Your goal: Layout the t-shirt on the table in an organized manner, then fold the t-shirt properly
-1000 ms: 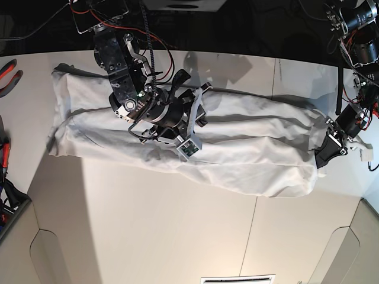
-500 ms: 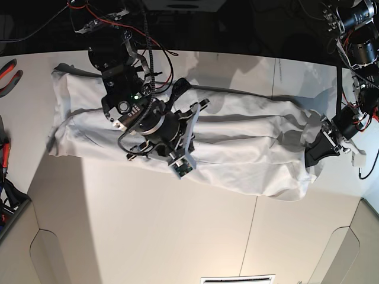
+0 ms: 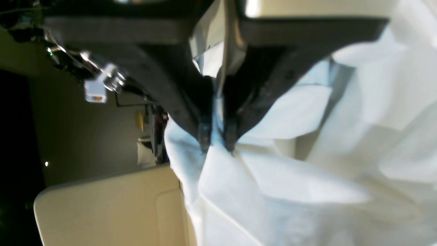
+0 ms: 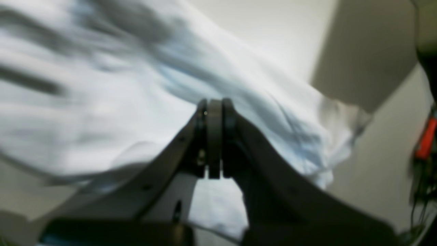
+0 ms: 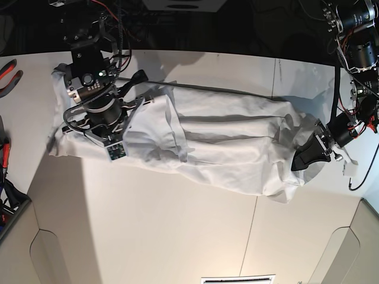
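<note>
The white t-shirt [image 5: 237, 148] lies as a long wrinkled band across the far half of the table [image 5: 177, 225]. My right gripper [image 5: 142, 103] is at the band's left part. It is shut on a fold of the t-shirt, which is drawn up and doubled over toward the left. In the right wrist view its jaws [image 4: 213, 104] are pressed together against blurred cloth [image 4: 102, 102]. At the shirt's right end my left gripper [image 5: 299, 161] is shut on the bunched edge. The left wrist view shows cloth [image 3: 307, 188] pinched between the fingertips of the gripper [image 3: 217, 141].
Red-handled pliers [image 5: 9, 74] and other tools [image 5: 5, 157] lie at the table's left edge. A thin dark seam [image 5: 254, 236] runs down the tabletop. Rounded cut-outs mark the near corners. Cables and a white connector [image 3: 95, 92] hang near the left arm.
My right gripper shut and swept to the left, dragging a fold of the shirt with it. My left gripper drew the right end slightly inward.
</note>
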Motion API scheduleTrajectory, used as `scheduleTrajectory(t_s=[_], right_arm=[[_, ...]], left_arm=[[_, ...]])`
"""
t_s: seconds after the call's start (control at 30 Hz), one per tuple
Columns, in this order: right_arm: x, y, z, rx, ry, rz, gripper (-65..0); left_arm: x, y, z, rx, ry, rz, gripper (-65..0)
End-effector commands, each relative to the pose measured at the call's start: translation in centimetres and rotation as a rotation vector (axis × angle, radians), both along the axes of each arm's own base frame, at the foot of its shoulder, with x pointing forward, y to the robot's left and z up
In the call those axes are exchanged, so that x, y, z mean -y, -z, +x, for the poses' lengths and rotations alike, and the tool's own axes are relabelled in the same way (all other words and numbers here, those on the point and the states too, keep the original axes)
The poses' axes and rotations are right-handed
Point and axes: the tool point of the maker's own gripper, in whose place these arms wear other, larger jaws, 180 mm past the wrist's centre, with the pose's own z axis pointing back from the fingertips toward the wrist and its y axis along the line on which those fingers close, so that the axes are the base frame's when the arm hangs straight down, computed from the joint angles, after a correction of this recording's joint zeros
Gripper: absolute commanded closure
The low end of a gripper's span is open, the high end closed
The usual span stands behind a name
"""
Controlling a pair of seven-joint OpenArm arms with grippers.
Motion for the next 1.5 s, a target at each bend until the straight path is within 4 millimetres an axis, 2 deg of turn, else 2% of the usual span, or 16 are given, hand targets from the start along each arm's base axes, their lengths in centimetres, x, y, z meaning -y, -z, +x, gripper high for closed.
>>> scheduleTrajectory(t_s=[0.0,0.1,0.17,0.3,0.43,0.63,0.83,1.03,1.23,1.47], right_arm=[[0.9,0.5,0.3,0.003,0.021,0.006,0.0],[2.7,4.4,-0.6,-0.086,0.077,0.029,0.0],[3.0,6.5,-1.2,-0.15,0.085,0.041,0.0],[2.6,8.5,-1.6,-0.216,0.072,0.056,0.0],[2.2,8.7,-1.6,-0.221,0.059,0.054,0.0],[2.0,8.7,-1.7,-0.222,0.059,0.062,0.0],[2.0,8.7,-1.7,-0.223,0.059,0.062,0.0],[2.0,8.7,-1.8,-0.225,0.059,0.062,0.0],[1.9,8.7,-1.8,-0.226,0.06,0.07,0.0],[2.0,8.7,-1.8,-0.226,0.06,0.069,0.0]], left_arm=[[-0.3,-2.0,1.1,0.071,0.011,0.012,0.0],[1.5,-2.1,0.9,0.073,0.088,0.034,0.0],[2.9,-2.6,1.0,0.094,0.134,0.047,0.0],[6.2,-4.4,1.3,0.166,0.212,0.056,0.0],[10.2,-5.6,1.1,0.218,0.294,0.037,0.0],[16.4,-5.7,0.2,0.231,0.388,-0.056,0.0],[20.9,-6.6,-0.2,0.249,0.434,-0.145,0.0],[23.0,-8.0,0.5,0.286,0.417,-0.205,0.0],[24.2,-7.7,0.6,0.285,0.415,-0.186,0.0],[26.1,-5.1,0.3,0.272,0.458,-0.022,0.0]])
